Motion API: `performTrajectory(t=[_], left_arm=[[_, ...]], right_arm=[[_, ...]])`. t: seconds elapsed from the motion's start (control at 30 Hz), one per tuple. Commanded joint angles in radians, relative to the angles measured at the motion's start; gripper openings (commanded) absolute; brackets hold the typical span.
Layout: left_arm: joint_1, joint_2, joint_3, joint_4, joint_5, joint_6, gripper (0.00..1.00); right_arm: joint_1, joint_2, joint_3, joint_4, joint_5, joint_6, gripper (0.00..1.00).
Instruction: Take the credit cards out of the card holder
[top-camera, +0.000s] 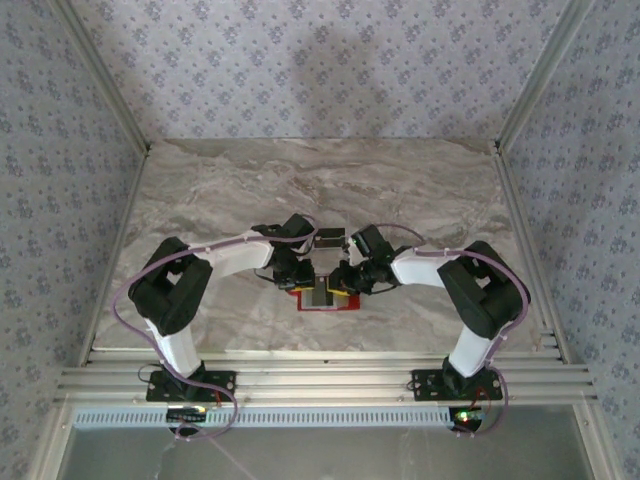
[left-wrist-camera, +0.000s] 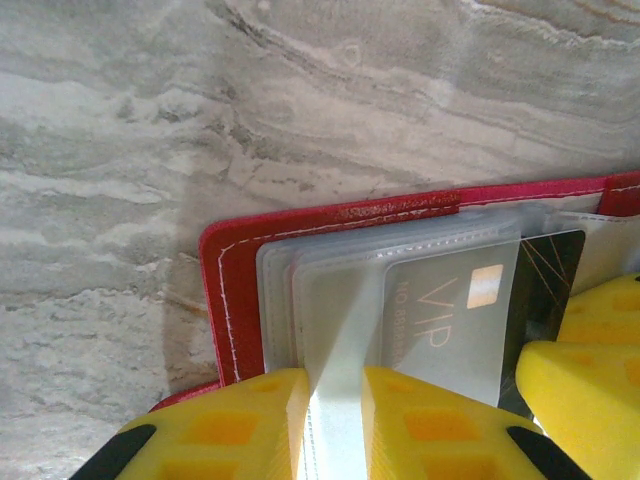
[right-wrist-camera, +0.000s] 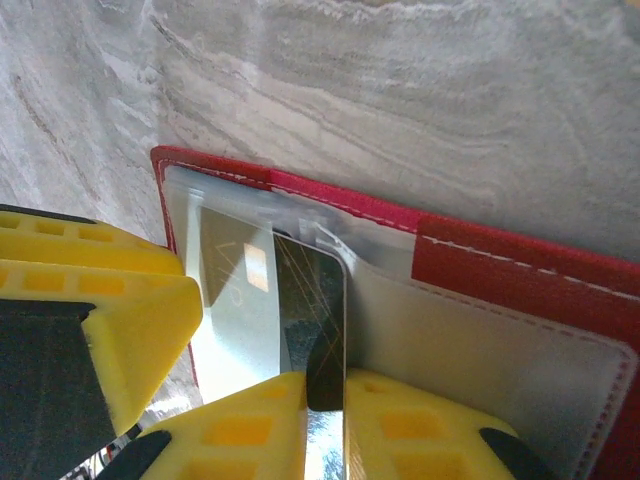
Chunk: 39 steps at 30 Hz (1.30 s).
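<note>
Left wrist view: left gripper (left-wrist-camera: 335, 400) clamped on a clear pocket leaf of the open card holder (left-wrist-camera: 225, 300) on the table (left-wrist-camera: 150, 150); credit cards (left-wrist-camera: 440, 320) just ahead, pocketed. Right gripper (right-wrist-camera: 325, 395) pinches one dark card's edge. One dark card looks out already.

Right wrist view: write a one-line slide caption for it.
Right claw pinches a dark credit card at the open red card holder lying on the marble table.
</note>
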Motion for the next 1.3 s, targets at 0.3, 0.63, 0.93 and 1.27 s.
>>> performTrajectory(t=[0.3, 0.63, 0.93, 1.27], left_arm=[[-0.014, 0.027, -0.041, -0.072, -0.007, 0.007, 0.24], [-0.013, 0.017, -0.042, -0.077, -0.010, 0.004, 0.24], [-0.014, -0.003, -0.031, -0.079, -0.005, 0.006, 0.24], [-0.016, -0.034, 0.007, -0.096, -0.001, 0.007, 0.24]], right_arm=[[-0.018, -0.058, 0.004, -0.146, 0.085, -0.061, 0.11], [-0.036, -0.118, 0.016, -0.248, 0.131, -0.117, 0.09], [-0.044, -0.182, 0.047, -0.341, 0.150, -0.173, 0.08], [-0.051, -0.227, 0.110, -0.421, 0.150, -0.221, 0.07]])
